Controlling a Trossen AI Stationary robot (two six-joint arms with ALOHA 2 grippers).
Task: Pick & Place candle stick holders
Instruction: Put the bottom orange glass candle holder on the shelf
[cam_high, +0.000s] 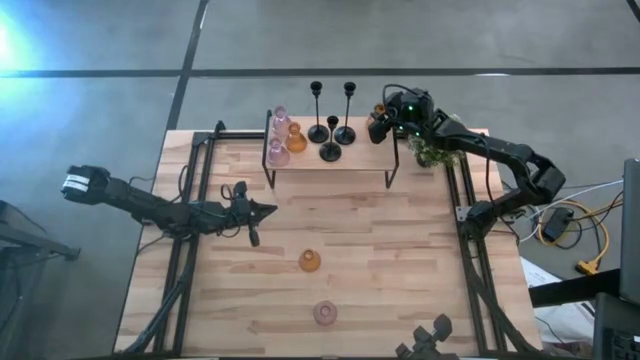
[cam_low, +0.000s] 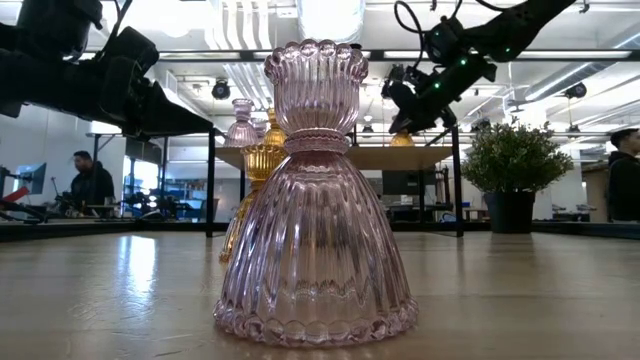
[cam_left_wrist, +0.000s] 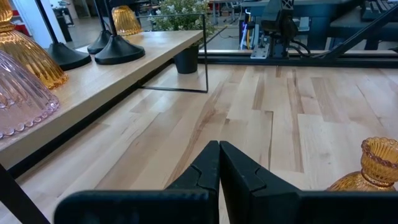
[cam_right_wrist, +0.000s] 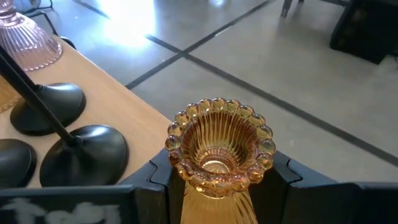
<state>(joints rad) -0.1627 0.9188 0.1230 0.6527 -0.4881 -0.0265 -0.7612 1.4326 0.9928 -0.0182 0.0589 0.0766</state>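
A low wooden shelf (cam_high: 330, 165) stands at the table's far side. On its left end stand pink (cam_high: 280, 115) and amber (cam_high: 296, 138) glass holders, and three black holders (cam_high: 332, 128) stand mid-shelf on round bases. My right gripper (cam_high: 380, 122) is over the shelf's right end, shut on an amber glass holder (cam_right_wrist: 217, 143). On the table top stand another amber holder (cam_high: 310, 261) and a pink one (cam_high: 325, 312). My left gripper (cam_high: 265, 209) hovers shut and empty at the table's left middle. My right gripper pinches the amber holder's neck (cam_right_wrist: 186, 180) just under its beaded rim, one finger (cam_right_wrist: 281, 173) on each side. It comes from the table's right, slanting down. The holder is upright. Its bulb (cam_low: 402, 139) is level with the shelf top; I cannot tell if it rests there.
A small green potted plant (cam_high: 430, 150) stands by the shelf's right end, under the right arm. The shelf's thin black legs (cam_high: 392, 172) stand on the table. A black frame runs along the table's left and right sides (cam_high: 470, 250).
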